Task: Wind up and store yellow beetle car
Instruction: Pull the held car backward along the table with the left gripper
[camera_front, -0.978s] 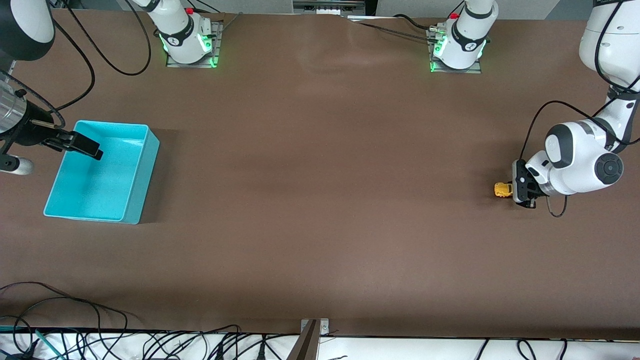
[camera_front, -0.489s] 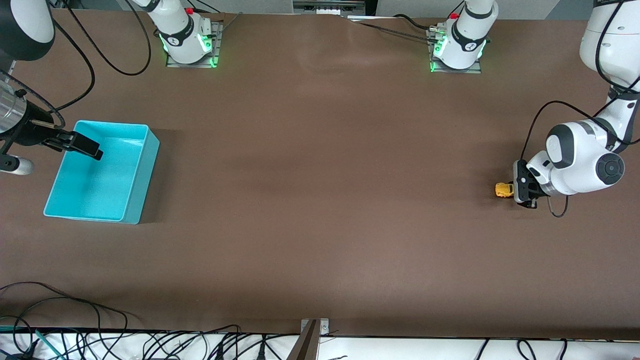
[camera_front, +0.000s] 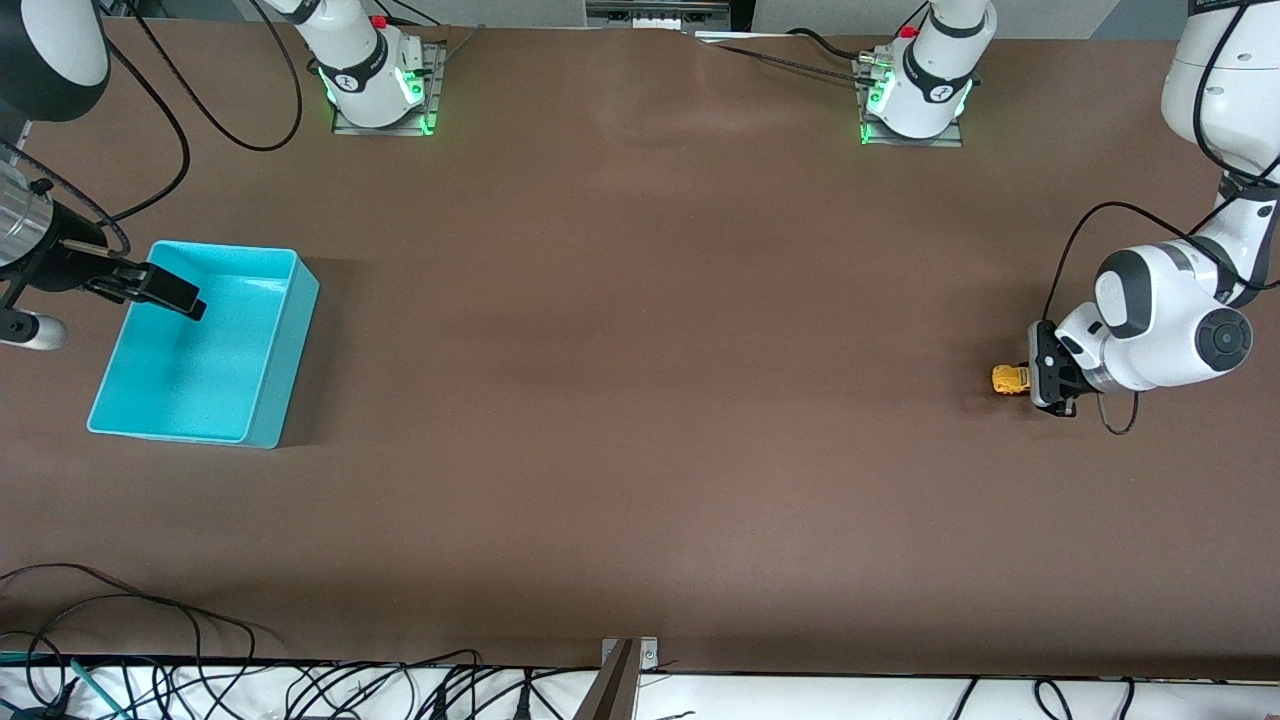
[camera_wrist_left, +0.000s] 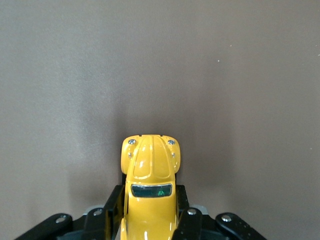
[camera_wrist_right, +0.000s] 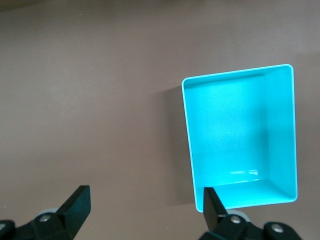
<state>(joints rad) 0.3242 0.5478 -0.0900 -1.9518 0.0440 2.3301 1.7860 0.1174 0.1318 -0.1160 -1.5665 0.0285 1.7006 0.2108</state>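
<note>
The yellow beetle car (camera_front: 1009, 379), a tiny glossy yellow-orange toy with a rounded body, dark windows and small dark wheels, sits at the left arm's end of the brown table (camera_front: 640, 400), held low against or just above the tabletop; whether its wheels touch cannot be told. The left gripper (camera_front: 1030, 380) is clamped on the car's rear half: in the left wrist view the black fingers (camera_wrist_left: 114, 207) press both flanks of the car (camera_wrist_left: 150, 190), whose nose points away from the gripper (camera_wrist_left: 150, 220).

Farther from the front camera, at the right arm's end and well apart from the car, stands the empty turquoise plastic bin (camera_front: 290, 320). The right gripper (camera_front: 165, 288) waits over the bin's rim with its jaws spread wide and nothing between them, as the right wrist view shows with the bin (camera_wrist_right: 187, 125) below the gripper (camera_wrist_right: 145, 207).

By my reading the car is gripped, so the winding pull-back looks to be the step in hand. Release and storing in the bin are not yet done.
</note>
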